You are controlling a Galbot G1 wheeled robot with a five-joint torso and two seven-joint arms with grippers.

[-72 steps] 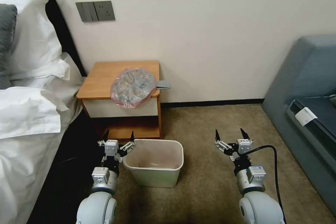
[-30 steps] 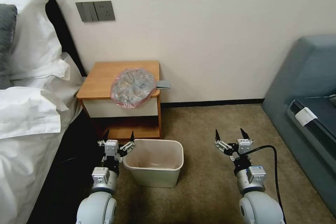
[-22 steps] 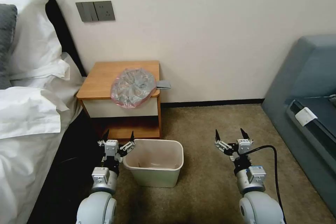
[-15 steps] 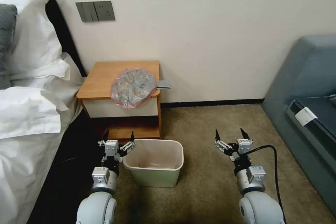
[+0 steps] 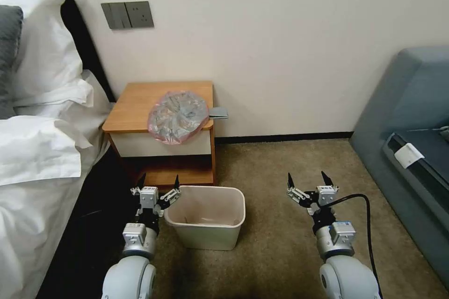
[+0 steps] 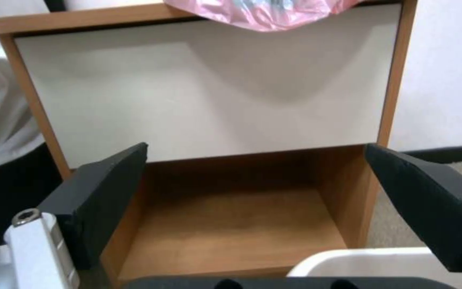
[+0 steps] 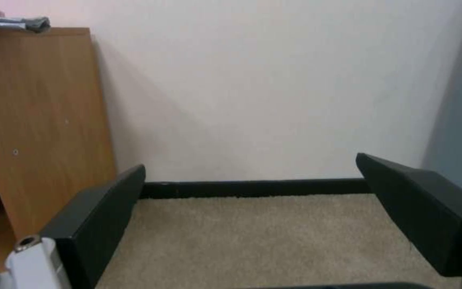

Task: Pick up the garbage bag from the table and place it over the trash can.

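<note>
The crinkly garbage bag (image 5: 177,117) lies on the table (image 5: 140,103), its pinkish edge drooping over the white drawer front (image 6: 274,14). The cream trash can (image 5: 206,217) stands on the carpet just in front of the table, and its rim (image 6: 359,261) shows in the left wrist view. My left gripper (image 5: 158,181) is open and low, beside the bin's left corner, facing the table's lower shelf (image 6: 231,228). My right gripper (image 5: 307,179) is open over bare carpet to the right of the bin, holding nothing.
A bed with white linen (image 5: 42,149) runs along the left. A blue-grey sofa (image 5: 411,149) stands at the right. A grey flat object (image 5: 218,113) sticks out past the table's right edge. A black cable (image 5: 365,224) loops from my right arm. Bare carpet (image 7: 268,237) lies ahead.
</note>
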